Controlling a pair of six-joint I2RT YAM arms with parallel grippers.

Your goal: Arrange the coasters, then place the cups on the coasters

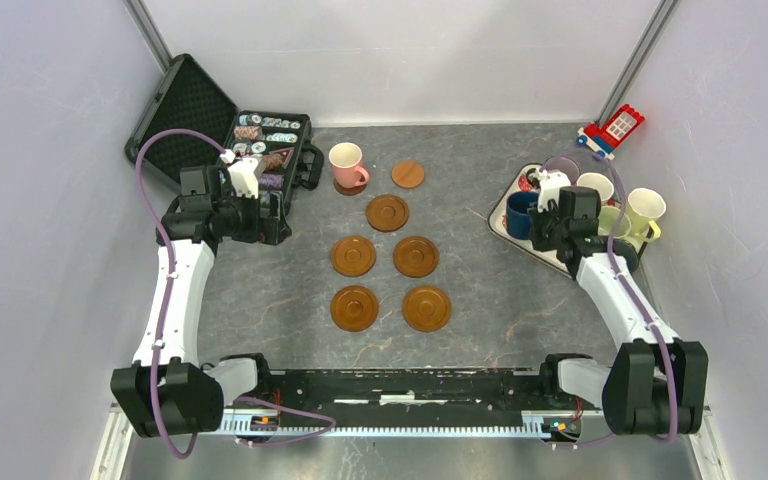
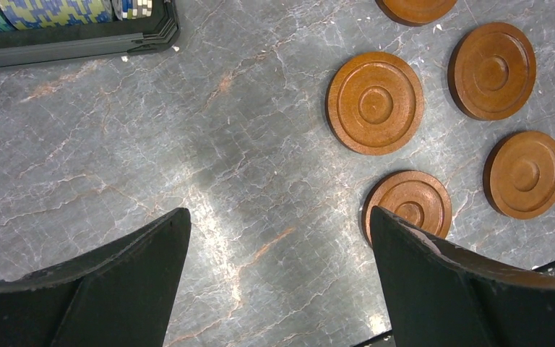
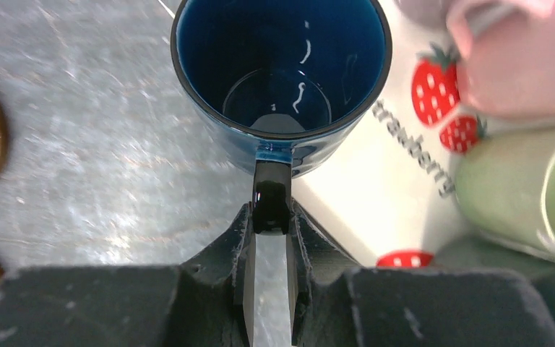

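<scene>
The right gripper [image 3: 271, 217] is closed narrowly on the handle [image 3: 271, 191] of the navy blue mug [image 3: 282, 58]. The two jaws press the thin handle from both sides, so the cup hangs upright with its open mouth up. Holding it by the handle is sensible, I think, because the body of the mug looks too wide for these fingers. The mug is at the left edge of the strawberry-print tray [image 3: 347, 195], beside the other mugs crowded there, such as a light green mug [image 3: 520, 188]. Whether its bottom is already off the tray I cannot tell.

The coasters [image 1: 387, 212] lie in the middle of the table [image 1: 480, 300], roughly in two columns with gaps between them, so that each cup has its own place. One pink mug [image 1: 346, 160] stands already on the dark coaster [image 1: 350, 187] at the far left; six coasters are bare.

The left gripper [image 2: 278, 217] is wide open and holds nothing. It hovers over bare table between the poker chip case [image 2: 72, 36] and the coasters, probably to keep out of the way of the right arm.
</scene>
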